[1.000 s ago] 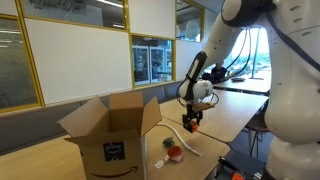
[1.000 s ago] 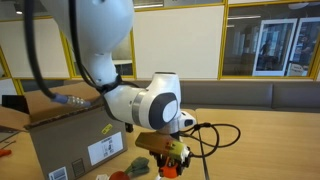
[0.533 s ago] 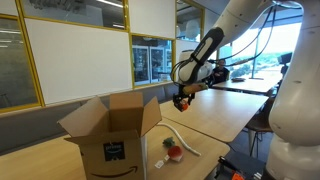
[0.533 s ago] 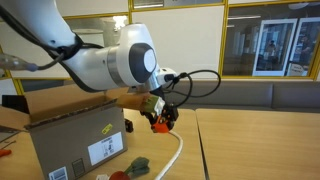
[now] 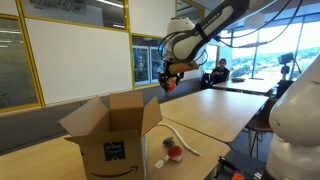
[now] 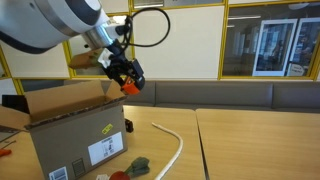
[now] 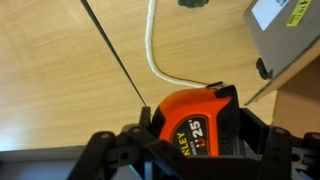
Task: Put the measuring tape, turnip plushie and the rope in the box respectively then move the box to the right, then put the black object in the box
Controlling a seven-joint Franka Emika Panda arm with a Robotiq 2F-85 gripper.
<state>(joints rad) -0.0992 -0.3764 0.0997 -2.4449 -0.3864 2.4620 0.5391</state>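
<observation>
My gripper is shut on the orange and black measuring tape and holds it high in the air, above and beside the open brown cardboard box. The box corner shows in the wrist view. The white rope lies curved on the wooden table next to the box. The reddish turnip plushie lies by the box's foot, with its green top. The black object is on the table beside the box.
The box's four flaps stand open; one side carries the Amazon logo, another a white label. The wooden tables have a dark seam between them. Glass walls and benches stand behind.
My gripper has lifted the measuring tape from near table height up and toward the box, now high above the box's edge. The rope and plushie have not moved.
</observation>
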